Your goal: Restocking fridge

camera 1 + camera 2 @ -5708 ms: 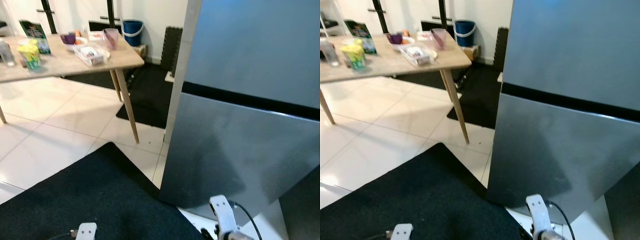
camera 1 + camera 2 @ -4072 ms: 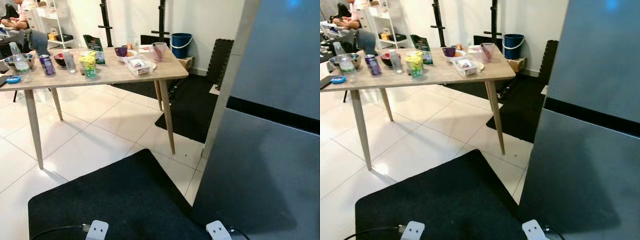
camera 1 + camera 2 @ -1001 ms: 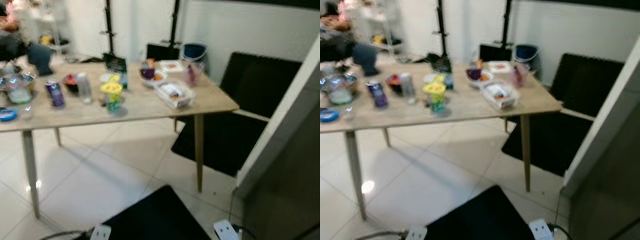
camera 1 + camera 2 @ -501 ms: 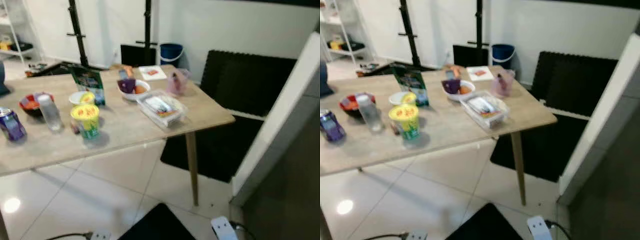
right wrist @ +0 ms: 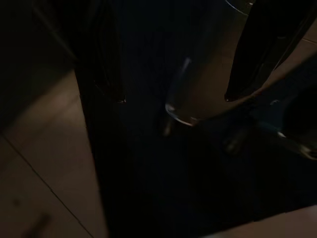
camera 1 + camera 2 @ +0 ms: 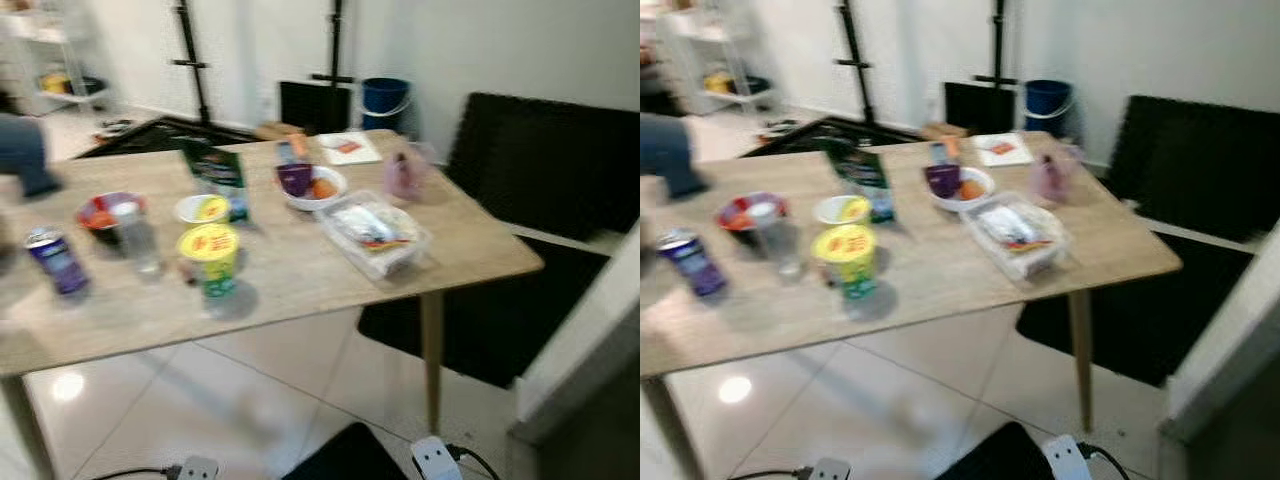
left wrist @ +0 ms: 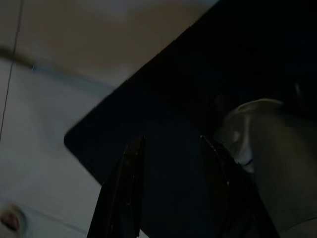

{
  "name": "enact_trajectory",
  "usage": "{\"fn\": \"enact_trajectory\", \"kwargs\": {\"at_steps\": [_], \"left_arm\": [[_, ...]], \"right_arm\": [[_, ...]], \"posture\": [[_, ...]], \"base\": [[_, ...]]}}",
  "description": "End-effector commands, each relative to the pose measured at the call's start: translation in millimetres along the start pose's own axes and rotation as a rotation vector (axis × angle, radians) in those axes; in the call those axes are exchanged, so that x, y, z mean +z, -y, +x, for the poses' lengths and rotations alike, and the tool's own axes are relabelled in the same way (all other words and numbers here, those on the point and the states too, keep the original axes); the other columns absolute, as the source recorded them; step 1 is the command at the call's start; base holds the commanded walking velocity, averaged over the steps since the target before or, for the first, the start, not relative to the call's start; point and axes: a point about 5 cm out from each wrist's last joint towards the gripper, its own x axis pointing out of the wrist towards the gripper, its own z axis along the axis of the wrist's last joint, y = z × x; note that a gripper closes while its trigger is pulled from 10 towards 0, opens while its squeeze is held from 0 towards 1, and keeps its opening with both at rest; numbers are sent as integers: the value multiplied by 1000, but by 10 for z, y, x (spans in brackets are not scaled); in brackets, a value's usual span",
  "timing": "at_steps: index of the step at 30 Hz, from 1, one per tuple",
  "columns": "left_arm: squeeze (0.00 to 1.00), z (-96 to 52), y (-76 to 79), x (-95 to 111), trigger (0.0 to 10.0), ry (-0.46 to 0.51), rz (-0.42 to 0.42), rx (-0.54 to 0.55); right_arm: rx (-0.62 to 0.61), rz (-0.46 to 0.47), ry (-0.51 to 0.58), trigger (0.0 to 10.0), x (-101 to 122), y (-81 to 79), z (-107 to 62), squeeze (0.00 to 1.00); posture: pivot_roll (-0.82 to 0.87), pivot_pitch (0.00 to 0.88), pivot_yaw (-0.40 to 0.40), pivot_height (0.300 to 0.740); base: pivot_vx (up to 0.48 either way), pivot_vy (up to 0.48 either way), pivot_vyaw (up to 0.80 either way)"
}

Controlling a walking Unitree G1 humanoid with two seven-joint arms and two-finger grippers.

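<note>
While the head camera's pictures are slightly blurred, the left eye view shows a light wooden table (image 6: 300, 290) on a white tiled floor (image 6: 250, 410), with food and drink spread across its top. Near the front edge stands a yellow-lidded cup (image 6: 208, 258). Toward the left edge is a purple can (image 6: 55, 262), with a clear bottle (image 6: 135, 235) between it and the cup. Behind the bottle sits a red bowl (image 6: 100, 210). A small white bowl (image 6: 203, 209) and an upright green packet (image 6: 215, 172) stand near the middle. Toward the right corner lies a clear plastic food tray (image 6: 373, 235); behind it are a white bowl holding something purple and orange (image 6: 310, 186) and a pink cup (image 6: 402, 176). A blue bucket (image 6: 385, 100) stands on the floor by the far wall. A pale slanted edge at the right may be the fridge (image 6: 590, 340), though it is too blurred to be sure.

From the right eye view, the same table appears, with white wrist parts low in the picture.

Seen from the left wrist view, very dark, the left pincer (image 7: 171, 144) hangs over a black mat (image 7: 168, 74) and pale floor, its two black fingers apart and holding nothing.

Seen from the right wrist view, darker still, the right pincer (image 5: 173, 99) has its fingers spread wide, released, above the dark mat.
</note>
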Motion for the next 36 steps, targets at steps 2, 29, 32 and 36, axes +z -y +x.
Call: {"fn": "enact_trajectory", "kwargs": {"at_steps": [2,29,32,36], "left_arm": [[0,-2,-16,-10,10000,-9,13,5],[0,-10,-51,-52,10000,-24,3,35],[0,-10,-54,-54,10000,-25,1,36],[0,-13,-64,-62,10000,-27,-5,41]], "right_arm": [[-10,9,-11,10000,-45,3,-4,0],[15,9,-23,10000,-110,-36,-6,0],[15,8,-24,10000,-112,-39,-6,0],[9,6,-31,10000,-119,-40,-5,0]], "posture": [[-25,0,-1,740],[-23,0,2,740],[-23,0,3,740],[-23,0,3,740]], "base": [[0,0,0],[0,0,609],[0,0,140],[0,0,0]]}}
